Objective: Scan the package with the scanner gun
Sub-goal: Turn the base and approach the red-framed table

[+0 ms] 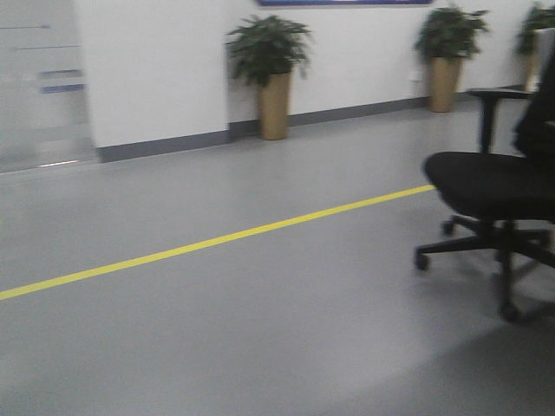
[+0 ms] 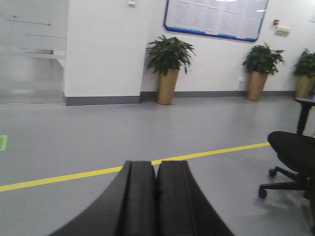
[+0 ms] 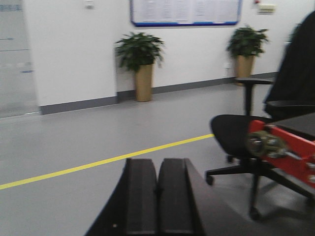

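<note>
Plainly, our left claw (image 2: 156,169) and right claw (image 3: 158,167) each have fingers pressed together, while we count three far potted plants (image 2: 169,69), one yellow floor line (image 2: 59,178) and one black chair (image 2: 295,152) at right.

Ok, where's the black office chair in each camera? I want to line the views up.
Exterior front-facing: the office chair is at the right edge, mid-height, partly cut off.
Left wrist: it is in the lower right corner, showing the seat and wheeled base.
Right wrist: it is right of centre, partly behind a red fixture.
Shared landmark: the yellow floor line rises from the left and ends at the chair's seat in all three views.
</note>
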You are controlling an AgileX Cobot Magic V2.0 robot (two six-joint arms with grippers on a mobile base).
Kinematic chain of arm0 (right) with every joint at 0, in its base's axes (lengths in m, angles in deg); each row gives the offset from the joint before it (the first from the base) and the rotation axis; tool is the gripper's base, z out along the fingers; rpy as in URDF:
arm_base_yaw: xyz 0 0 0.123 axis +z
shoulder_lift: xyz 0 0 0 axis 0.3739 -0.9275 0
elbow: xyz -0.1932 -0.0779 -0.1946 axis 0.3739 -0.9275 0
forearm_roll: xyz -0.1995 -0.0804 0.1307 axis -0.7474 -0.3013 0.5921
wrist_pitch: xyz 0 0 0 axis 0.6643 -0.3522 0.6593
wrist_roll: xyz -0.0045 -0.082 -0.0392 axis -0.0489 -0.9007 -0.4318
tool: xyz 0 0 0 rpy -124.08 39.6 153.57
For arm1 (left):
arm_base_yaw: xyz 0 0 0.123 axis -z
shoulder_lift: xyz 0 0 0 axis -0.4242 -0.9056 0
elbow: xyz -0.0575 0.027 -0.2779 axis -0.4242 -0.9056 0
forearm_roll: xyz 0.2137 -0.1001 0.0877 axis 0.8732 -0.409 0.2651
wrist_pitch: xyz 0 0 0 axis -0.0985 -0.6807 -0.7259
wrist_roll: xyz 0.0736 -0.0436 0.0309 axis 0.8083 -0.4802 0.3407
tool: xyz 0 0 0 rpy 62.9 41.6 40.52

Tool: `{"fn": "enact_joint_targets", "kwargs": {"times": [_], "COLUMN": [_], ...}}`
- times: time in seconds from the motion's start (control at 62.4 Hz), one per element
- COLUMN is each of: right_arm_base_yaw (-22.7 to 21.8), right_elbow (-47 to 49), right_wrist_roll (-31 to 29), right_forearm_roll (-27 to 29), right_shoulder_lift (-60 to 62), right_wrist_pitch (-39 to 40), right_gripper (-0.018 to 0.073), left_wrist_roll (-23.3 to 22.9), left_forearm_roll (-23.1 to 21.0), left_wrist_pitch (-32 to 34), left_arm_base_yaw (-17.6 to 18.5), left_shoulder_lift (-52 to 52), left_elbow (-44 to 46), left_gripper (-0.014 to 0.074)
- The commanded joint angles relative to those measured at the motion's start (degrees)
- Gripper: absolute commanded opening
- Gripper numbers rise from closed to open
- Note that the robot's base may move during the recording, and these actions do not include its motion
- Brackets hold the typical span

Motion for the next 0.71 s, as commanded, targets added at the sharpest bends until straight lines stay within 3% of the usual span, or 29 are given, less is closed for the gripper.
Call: {"fn": "enact_joint_targets", "kwargs": {"times": [0.0, 0.689], "right_arm_base_yaw": [-0.3, -0.3], "right_elbow": [0.0, 0.0], "right_wrist_roll": [-0.4, -0.4], "right_forearm_roll": [0.2, 0.2], "right_shoulder_lift": [0.1, 0.1], "right_wrist_pitch": [1.1, 1.1], "right_gripper": [-0.0169, -0.0169], "left_wrist_roll": [-0.1, -0.1], "left_forearm_roll": [-0.4, -0.4], "left_wrist_pitch": [0.8, 0.8], "left_arm_base_yaw": [0.0, 0.0], "left_shoulder_lift": [0.2, 0.2], "left_elbow": [0.1, 0.1], "left_gripper": [-0.0111, -0.0111]}}
